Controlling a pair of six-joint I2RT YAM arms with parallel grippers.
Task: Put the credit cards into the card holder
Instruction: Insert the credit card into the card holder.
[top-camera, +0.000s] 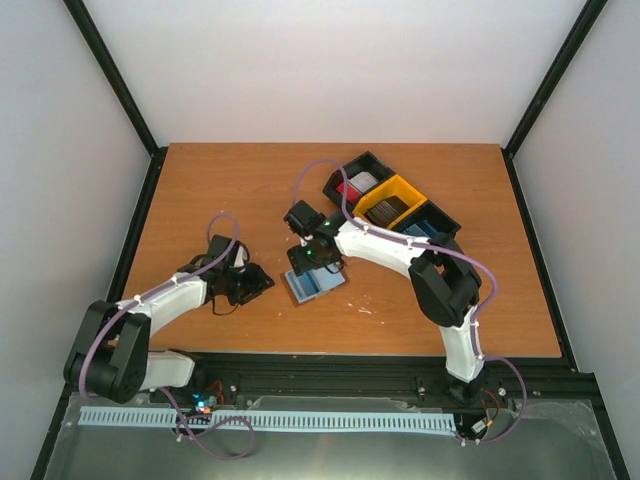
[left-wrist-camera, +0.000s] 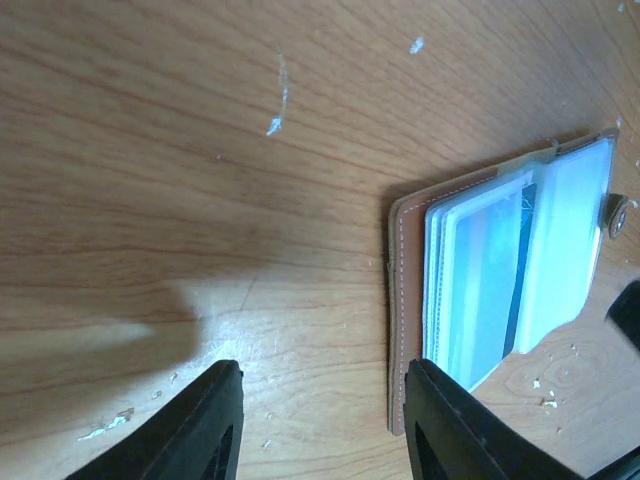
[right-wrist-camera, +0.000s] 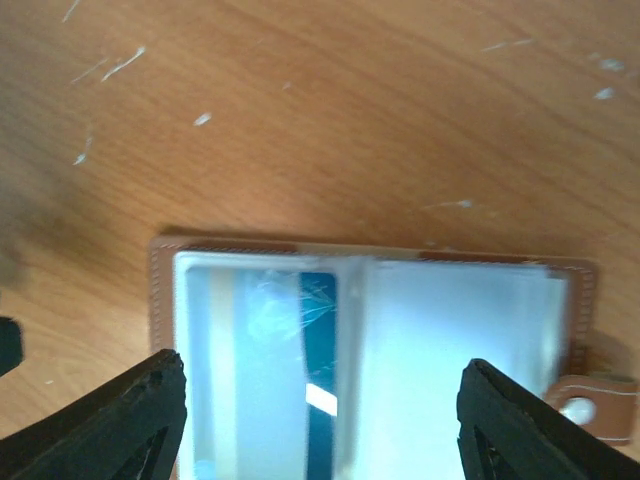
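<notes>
Bent low, the left arm sets its left gripper (left-wrist-camera: 322, 410) just left of the card holder (top-camera: 318, 283), jaws wide, empty. The holder lies open on the scuffed wooden table (top-camera: 230, 190): stitched brown leather, clear sleeves, one blue card (right-wrist-camera: 320, 330) inside. The right arm reaches across; the right gripper (right-wrist-camera: 320, 375) straddles it, spread wide, empty. Beyond, credit cards (top-camera: 385, 210) sit stacked in a black-and-yellow tray (top-camera: 400, 183).

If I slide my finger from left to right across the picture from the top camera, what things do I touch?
left gripper → open card holder → red cards → grey cards → blue cards
</notes>
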